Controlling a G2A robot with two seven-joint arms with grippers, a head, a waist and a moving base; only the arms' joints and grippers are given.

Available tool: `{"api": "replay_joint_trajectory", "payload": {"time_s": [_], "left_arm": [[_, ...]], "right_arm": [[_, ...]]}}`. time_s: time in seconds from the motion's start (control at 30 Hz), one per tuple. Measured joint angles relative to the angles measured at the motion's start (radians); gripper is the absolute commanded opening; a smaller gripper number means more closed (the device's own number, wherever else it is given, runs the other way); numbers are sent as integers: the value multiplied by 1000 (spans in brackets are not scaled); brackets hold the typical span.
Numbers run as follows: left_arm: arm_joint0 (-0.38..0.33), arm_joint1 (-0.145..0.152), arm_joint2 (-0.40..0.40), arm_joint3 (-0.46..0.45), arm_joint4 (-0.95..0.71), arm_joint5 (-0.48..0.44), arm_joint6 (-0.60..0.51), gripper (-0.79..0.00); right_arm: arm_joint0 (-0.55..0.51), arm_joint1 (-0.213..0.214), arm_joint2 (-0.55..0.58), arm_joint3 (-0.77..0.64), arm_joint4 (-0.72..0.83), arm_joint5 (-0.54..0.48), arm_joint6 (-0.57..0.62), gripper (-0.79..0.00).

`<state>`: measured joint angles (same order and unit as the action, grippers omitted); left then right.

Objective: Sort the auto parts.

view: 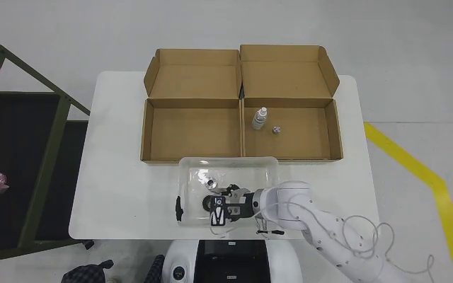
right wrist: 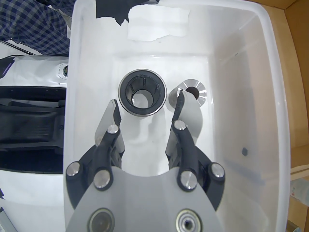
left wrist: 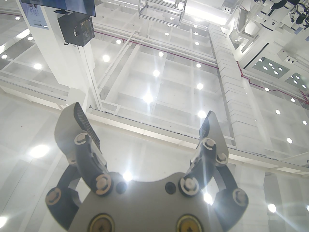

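A clear plastic bin (view: 226,160) stands at the table's front middle. In it lie a black ring bearing (right wrist: 142,95) and, beside it, a silver slotted collet (right wrist: 193,92). My right gripper (right wrist: 147,98) hangs open inside the bin, with the bearing just beyond its fingertips. One finger (right wrist: 178,107) reaches in front of the collet. In the top view the right gripper (view: 225,207) points at the bin's left wall, with the bearing (view: 210,204) and collet (view: 211,184) close by. My left gripper (left wrist: 143,111) is open, holds nothing and points up at the ceiling.
Two open cardboard boxes stand behind the bin: the left box (view: 191,133) holds nothing, and the right box (view: 304,134) holds a white bottle-shaped part (view: 260,118) and a small part (view: 277,129). A small dark mark is on the bin's wall. Black tape (right wrist: 113,1) marks the bin's left wall.
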<state>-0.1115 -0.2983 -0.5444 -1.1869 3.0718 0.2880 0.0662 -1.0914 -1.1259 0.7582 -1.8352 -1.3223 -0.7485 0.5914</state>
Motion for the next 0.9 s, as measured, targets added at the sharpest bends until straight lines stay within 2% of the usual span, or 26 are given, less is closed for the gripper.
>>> {"api": "replay_joint_trajectory", "payload": {"time_s": [0.6,0.8,0.9], "left_arm": [[0,0,0,0,0,0,0,0],[0,0,0,0,0,0,0,0],[0,0,0,0,0,0,0,0]], "right_arm": [[70,-38,-86,57,4,10,-3,-354],[93,-50,-102,82,17,10,1,-419],[101,-54,-107,94,26,2,3,-520]]}}
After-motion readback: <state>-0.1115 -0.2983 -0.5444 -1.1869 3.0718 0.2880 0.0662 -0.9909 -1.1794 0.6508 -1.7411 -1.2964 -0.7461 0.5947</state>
